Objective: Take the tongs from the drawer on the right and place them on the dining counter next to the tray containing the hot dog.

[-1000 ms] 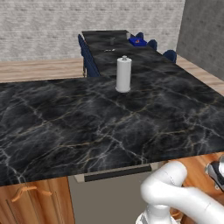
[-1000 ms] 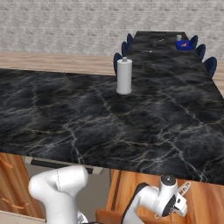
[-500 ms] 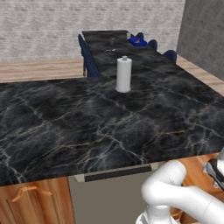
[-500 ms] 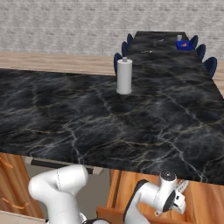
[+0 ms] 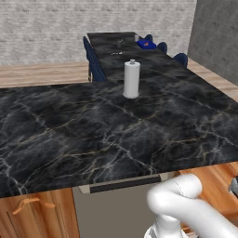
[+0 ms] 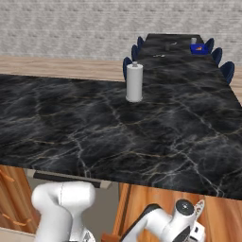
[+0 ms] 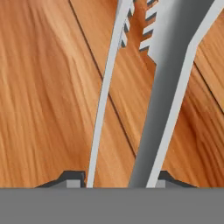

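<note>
grey-silver tongs (image 7: 162, 87) are clamped between the gripper (image 7: 118, 177) fingers, low over the wooden drawer (image 7: 48, 96) floor. left to do: lifting, carrying to the blue tray (image 6: 199, 47) on the dining counter (image 6: 175, 52).

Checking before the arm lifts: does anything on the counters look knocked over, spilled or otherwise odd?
Nothing stands out. The paper towel roll stands upright on the kitchen counter, and the blue tray sits flat on the dining counter. The gripper closes squarely on the tongs.
</note>
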